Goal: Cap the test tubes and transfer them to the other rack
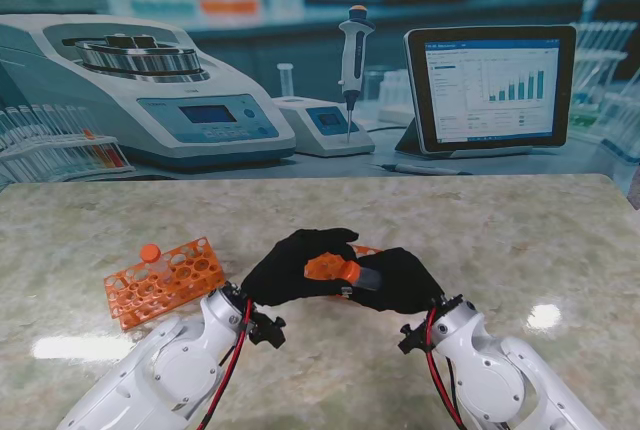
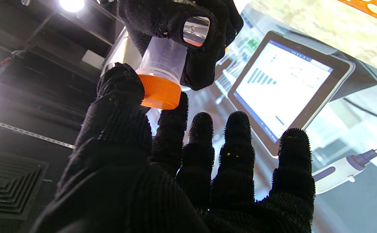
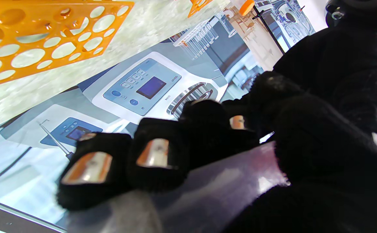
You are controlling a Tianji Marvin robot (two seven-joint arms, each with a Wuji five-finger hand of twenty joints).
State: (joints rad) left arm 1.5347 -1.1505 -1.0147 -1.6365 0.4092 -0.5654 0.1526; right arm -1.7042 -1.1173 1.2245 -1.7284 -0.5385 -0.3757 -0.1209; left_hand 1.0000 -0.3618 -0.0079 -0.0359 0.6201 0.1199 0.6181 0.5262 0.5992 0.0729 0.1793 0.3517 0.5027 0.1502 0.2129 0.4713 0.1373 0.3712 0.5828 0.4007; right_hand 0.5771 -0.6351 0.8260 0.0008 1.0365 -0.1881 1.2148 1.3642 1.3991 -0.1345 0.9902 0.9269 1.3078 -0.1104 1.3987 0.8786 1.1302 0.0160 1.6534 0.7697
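Right robot hand [image 1: 400, 280] grips clear test tube [image 2: 165, 55]; left robot hand [image 1: 295, 265] touches its ribbed orange cap [image 2: 161, 92]

Robot hand [image 3: 208, 155] wrapped rnd clear tube [image 3: 214, 187].

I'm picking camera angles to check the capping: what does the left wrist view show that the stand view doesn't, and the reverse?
Only the left wrist view shows the left robot hand's thumb and index fingertip at the orange cap on the clear tube.

Only the stand view shows the rack on the left with one capped tube, plus both arms.

Both show the right robot hand gripping the tube and the cap at the tube's end.
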